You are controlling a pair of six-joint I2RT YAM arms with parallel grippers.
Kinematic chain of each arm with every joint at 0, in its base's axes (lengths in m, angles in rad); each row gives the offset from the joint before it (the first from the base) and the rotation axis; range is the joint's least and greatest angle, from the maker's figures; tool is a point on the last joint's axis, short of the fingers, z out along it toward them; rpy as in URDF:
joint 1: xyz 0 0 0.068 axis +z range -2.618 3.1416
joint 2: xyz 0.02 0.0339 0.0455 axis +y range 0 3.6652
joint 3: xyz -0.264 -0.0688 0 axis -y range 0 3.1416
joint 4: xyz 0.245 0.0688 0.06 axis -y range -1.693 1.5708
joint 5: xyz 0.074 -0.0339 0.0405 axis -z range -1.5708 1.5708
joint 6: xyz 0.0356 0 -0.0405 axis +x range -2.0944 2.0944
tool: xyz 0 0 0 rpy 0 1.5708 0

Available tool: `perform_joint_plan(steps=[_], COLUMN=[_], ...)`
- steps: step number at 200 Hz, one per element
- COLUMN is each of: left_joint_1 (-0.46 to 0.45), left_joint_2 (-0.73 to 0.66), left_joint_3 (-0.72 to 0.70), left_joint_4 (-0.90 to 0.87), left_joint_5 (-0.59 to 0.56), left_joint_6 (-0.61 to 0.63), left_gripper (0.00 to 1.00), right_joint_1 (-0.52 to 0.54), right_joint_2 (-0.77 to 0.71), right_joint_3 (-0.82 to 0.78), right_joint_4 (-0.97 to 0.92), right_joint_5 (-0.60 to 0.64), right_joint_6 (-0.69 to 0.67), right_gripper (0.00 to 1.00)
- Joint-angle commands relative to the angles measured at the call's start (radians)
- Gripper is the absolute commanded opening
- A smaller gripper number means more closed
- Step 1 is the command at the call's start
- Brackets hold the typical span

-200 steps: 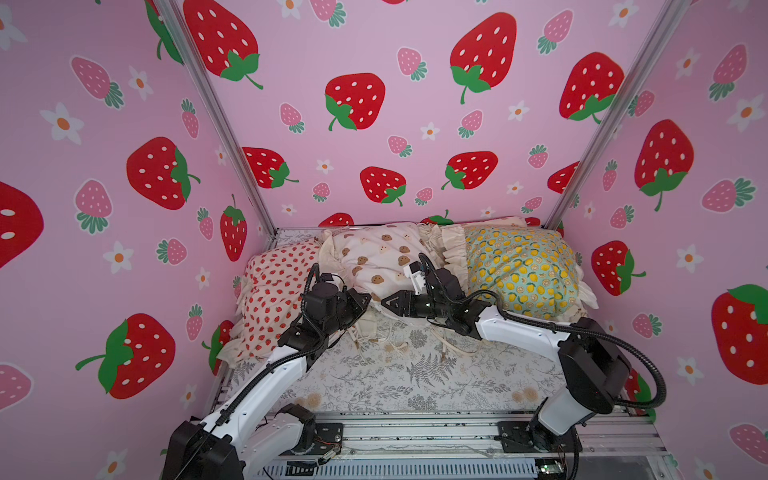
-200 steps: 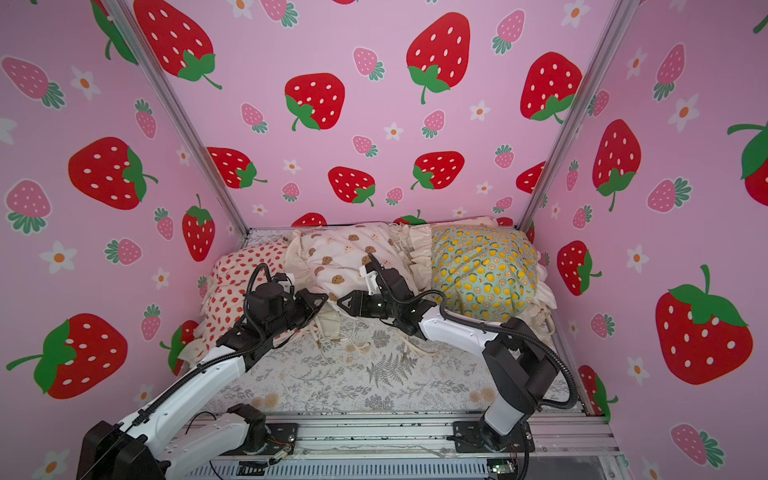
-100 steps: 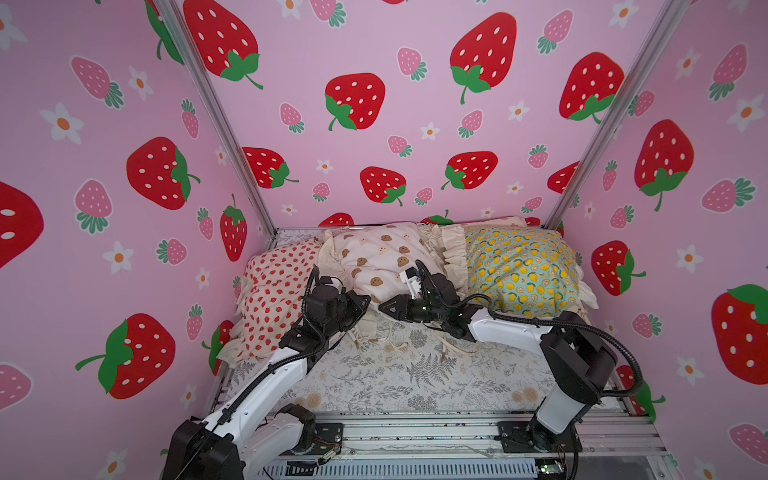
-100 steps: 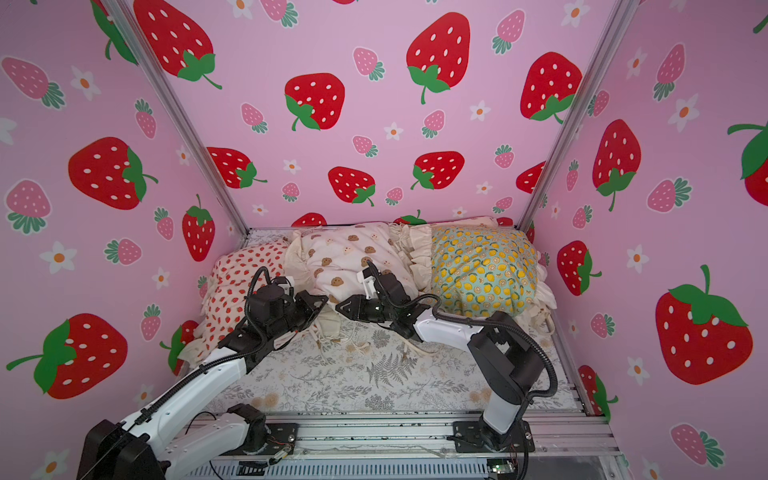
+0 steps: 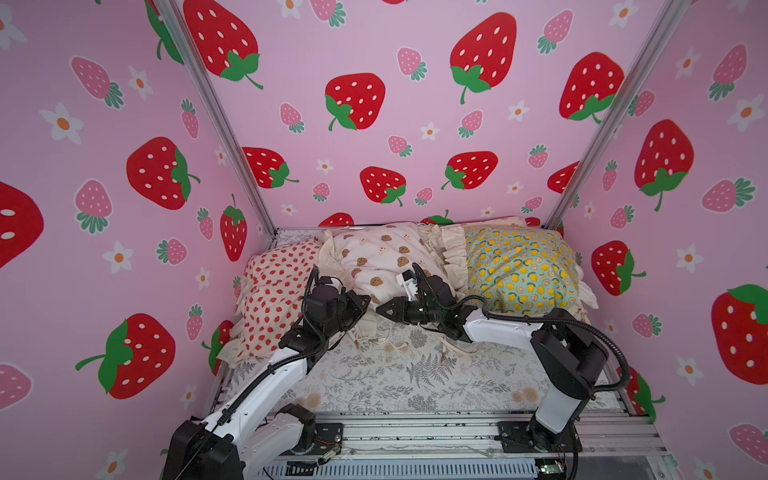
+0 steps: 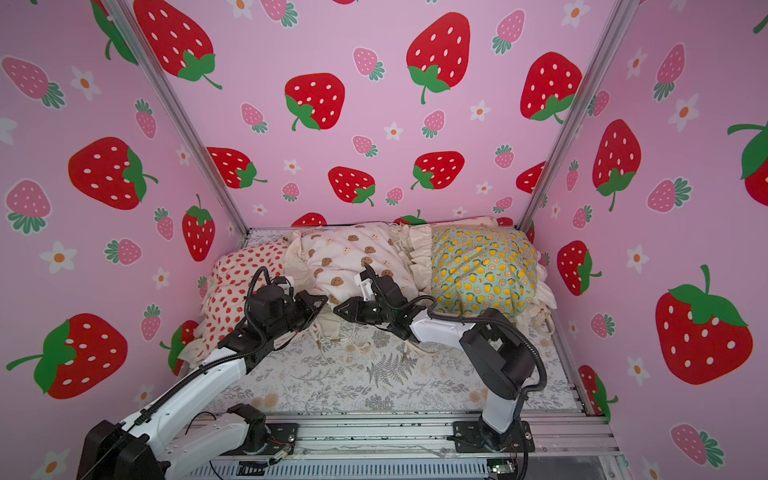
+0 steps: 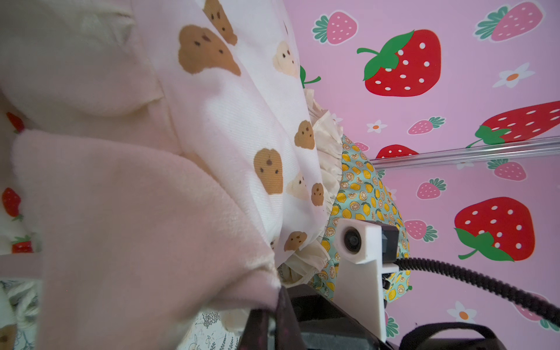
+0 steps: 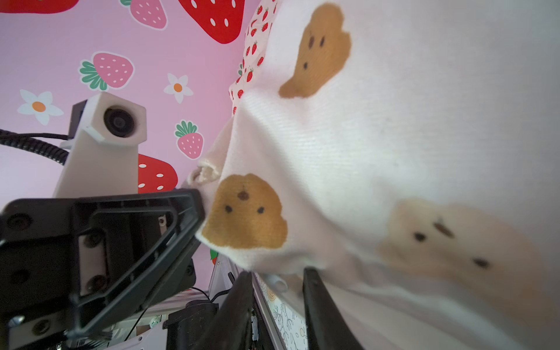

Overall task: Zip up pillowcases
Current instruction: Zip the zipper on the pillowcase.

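Three pillowcases lie along the back in both top views: strawberry print (image 5: 274, 299), brown bear faces (image 5: 374, 257), lemons on teal (image 5: 519, 270). My left gripper (image 5: 368, 300) is at the bear pillowcase's front edge, shut on a fold of its cream cloth (image 7: 188, 248); in the left wrist view the gripper (image 7: 271, 306) pinches that fold. My right gripper (image 5: 379, 309) faces it, almost touching. In the right wrist view this gripper (image 8: 277, 272) stands open under the cloth edge, with a small white zip tab (image 8: 276, 283) in the gap between its dark fingers (image 8: 242, 303).
A grey fern-print sheet (image 5: 415, 374) covers the floor in front of the pillows. A metal rail (image 5: 415, 432) runs along the near edge. Pink strawberry walls close in the left, back and right sides. Loose cream ties (image 5: 374, 340) lie under the grippers.
My right gripper has slid left along the bear pillowcase's front edge toward the left gripper, and its jaws have narrowed. The left gripper has kept its hold and barely moved.
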Motion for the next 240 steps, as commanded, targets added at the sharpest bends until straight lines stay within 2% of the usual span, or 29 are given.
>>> perform_joint_plan(steps=[1,120,240], left_joint_1=[-0.006,-0.006,-0.006], left_joint_2=[-0.024,-0.024,-0.03], left_joint_3=[0.006,0.005,0.005], left_joint_4=[0.017,0.014,-0.001], left_joint_5=[-0.009,-0.01,-0.024], left_joint_6=[-0.008,-0.001,0.01], left_gripper=[0.0,0.0,0.0], right_joint_1=[0.008,0.009,0.013], right_joint_2=[0.006,0.011,-0.041], right_joint_3=[0.032,0.047,0.053], right_joint_4=[0.028,0.034,-0.106], right_joint_5=[-0.008,0.001,0.042], right_joint_6=[0.016,0.007,-0.097], right_gripper=[0.31,0.2,0.08])
